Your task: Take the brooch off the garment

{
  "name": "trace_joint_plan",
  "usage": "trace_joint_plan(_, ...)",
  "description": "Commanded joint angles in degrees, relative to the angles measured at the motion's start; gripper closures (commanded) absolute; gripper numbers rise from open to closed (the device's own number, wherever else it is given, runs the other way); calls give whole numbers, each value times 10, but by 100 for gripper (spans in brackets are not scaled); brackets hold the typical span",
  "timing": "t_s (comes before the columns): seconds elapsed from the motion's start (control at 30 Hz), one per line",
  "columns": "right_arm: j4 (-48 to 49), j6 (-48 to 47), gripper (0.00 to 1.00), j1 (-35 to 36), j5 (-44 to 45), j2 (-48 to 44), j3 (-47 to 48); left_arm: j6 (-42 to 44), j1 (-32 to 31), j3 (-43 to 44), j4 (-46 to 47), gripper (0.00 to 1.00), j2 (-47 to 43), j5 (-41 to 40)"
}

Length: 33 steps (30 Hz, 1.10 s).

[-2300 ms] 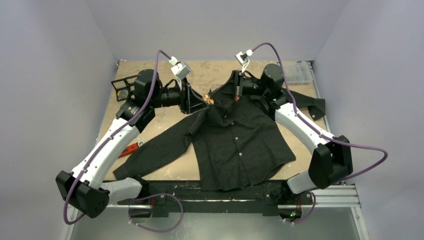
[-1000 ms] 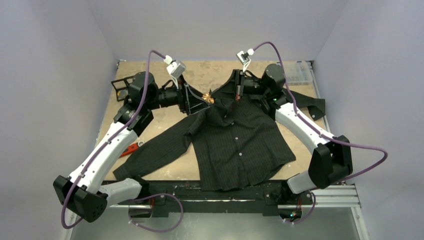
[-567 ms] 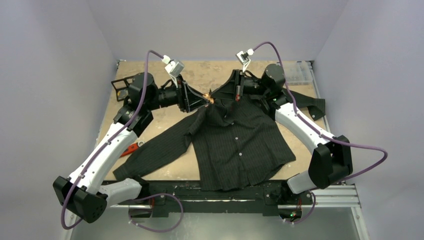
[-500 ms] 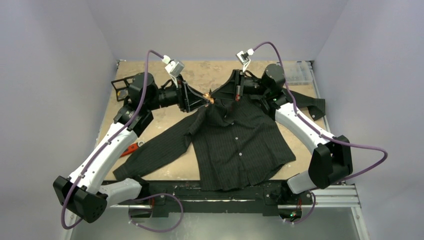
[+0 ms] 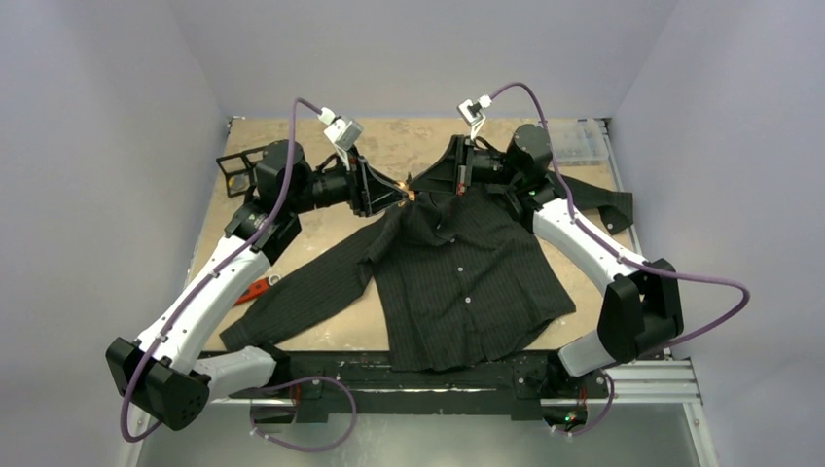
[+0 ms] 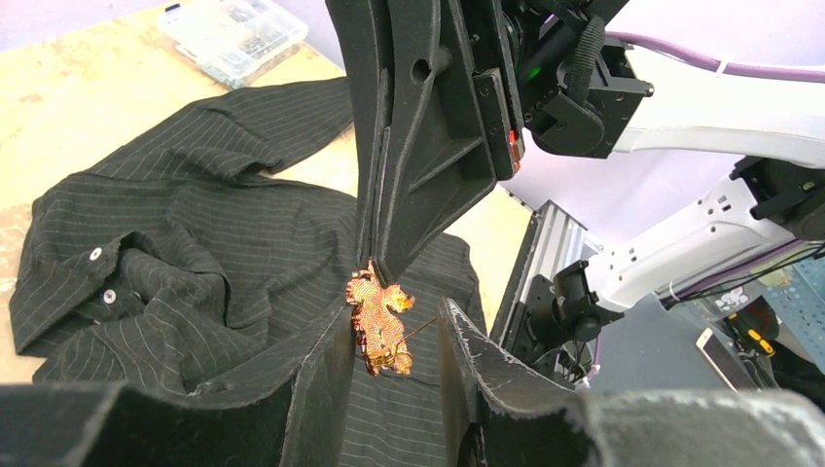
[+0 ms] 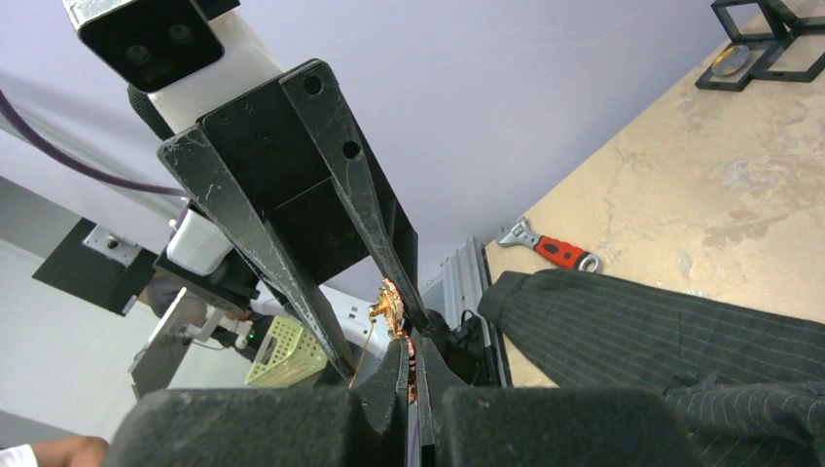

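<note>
From overhead the brooch (image 5: pixel 408 193) is showing only as a tiny orange speck. In the right wrist view the right claw's (image 7: pixel 410 342) closed fingers are covering the brooch's lower part, and the garment (image 7: pixel 681 331) beside it is running off-frame.

Red-handled wrench (image 5: pixel 251 290), clear parts box (image 5: pixel 581 139), black wire stand (image 5: pixel 236 170); tan tabletop (image 5: pixel 409 136)

The top camera looks down from behind the white arms (image 5: pixel 209 302). The close wrist cameras face each other along their black fingers (image 6: pixel 316 399), sharing the small gold filigree brooch (image 6: pixel 381 326) at the tips.
</note>
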Motion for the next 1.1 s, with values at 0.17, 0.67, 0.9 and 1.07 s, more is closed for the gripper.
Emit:
trace_joint_plan(0.17,28,11,100,-1,9,7,8,31,-9,15,-1,67,4,-4)
trace_joint_plan(0.67,30,13,100,-1,10,11,12,24,-9,31,-12,78,24,-37)
trace_joint_plan(0.9,28,11,100,-1,14,13,15,33,-9,40,-32,80,28,-55)
trace_joint_plan(1.07,28,10,100,0,15,18,19,41,-10,46,-40,80,33,-48)
